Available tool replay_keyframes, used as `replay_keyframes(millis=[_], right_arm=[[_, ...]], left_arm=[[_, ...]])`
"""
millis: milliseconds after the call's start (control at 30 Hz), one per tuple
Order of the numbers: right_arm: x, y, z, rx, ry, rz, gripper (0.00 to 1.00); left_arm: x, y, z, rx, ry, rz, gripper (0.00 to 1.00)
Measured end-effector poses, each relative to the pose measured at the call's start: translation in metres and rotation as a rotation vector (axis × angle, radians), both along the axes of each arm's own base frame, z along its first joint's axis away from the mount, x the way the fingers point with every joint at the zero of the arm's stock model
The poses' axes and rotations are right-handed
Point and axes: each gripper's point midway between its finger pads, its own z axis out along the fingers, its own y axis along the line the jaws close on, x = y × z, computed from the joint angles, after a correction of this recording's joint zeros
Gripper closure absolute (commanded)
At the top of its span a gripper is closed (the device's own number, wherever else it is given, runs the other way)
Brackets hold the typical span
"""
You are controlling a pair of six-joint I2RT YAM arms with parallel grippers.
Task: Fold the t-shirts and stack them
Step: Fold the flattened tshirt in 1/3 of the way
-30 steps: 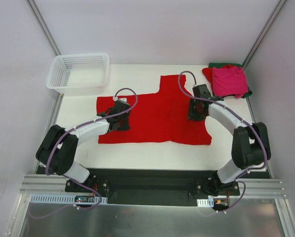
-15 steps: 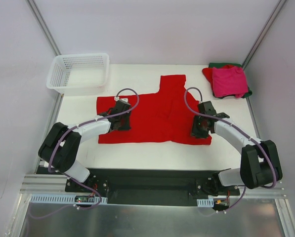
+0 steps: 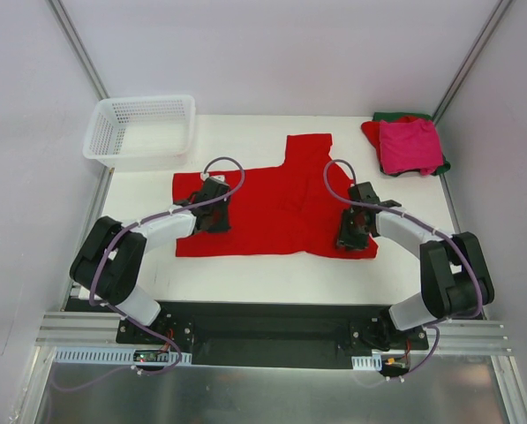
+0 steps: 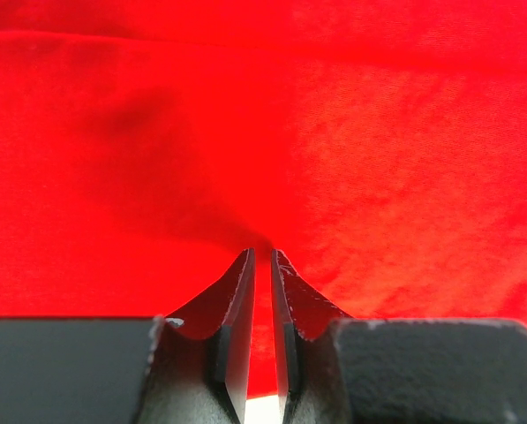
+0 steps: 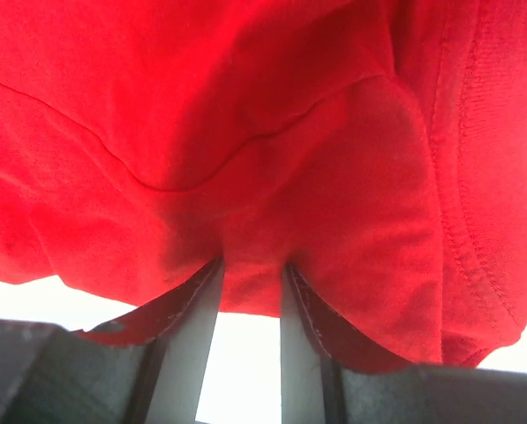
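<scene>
White tabletop (image 3: pixel 245 132) fills the floor of a pale-walled booth, with slanted metal posts (image 3: pixel 76 44) rising at the upper left and upper right of the overhead view. A white mesh basket (image 3: pixel 139 161) stands at the table's upper-left corner, well apart from the cloth.

The bright red t-shirt (image 3: pixel 276 199) lies spread flat in the middle of the table, one sleeve reaching toward the top of the frame. At the upper-right corner sits a small stack: a magenta-pink shirt (image 3: pixel 410 146) on top, a red shirt (image 3: pixel 370 131) showing at its left edge, and a dark green shirt (image 3: pixel 395 116) peeking out along the far edge underneath.

Both arms reach in low over the red cloth. The left gripper (image 3: pixel 212 216) is down on the shirt's left part, near the lower edge. Its wrist camera shows the two fingers (image 4: pixel 238 300) drawn almost together, only a thin slit between them, with creases in the red fabric running into the tips – they are just over the cloth, not pinching it.

The right gripper (image 3: pixel 351 237) is at the shirt's lower-right corner. From its wrist camera, the fingers (image 5: pixel 197 309) stand a little farther apart, and the red shirt lies loose under the tips; bare white table shows through the gap below the cloth. A stitched hem (image 5: pixel 462 221) runs down the right side of that view – the cloth there lies on the table.
</scene>
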Motion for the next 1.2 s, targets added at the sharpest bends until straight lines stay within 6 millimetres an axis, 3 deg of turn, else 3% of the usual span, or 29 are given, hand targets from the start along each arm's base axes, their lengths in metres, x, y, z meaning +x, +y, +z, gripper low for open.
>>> replay_keyframes(millis=[433,833,1200], right_arm=[[0.002,-0.002,0.001,-0.015,0.0,0.02,0.64],[0.006,-0.019,0.001,-0.119,-0.003,0.022,0.65],[0.003,-0.044,0.006,-0.255,0.011,0.014,0.65]], left_arm=[[-0.008,0.005,-0.012,-0.039,0.041,0.048,0.88],[-0.054,0.028,-0.012,-0.078,0.121,0.108,0.87],[-0.069,0.051,-0.012,-0.039,0.184,0.151,0.87]])
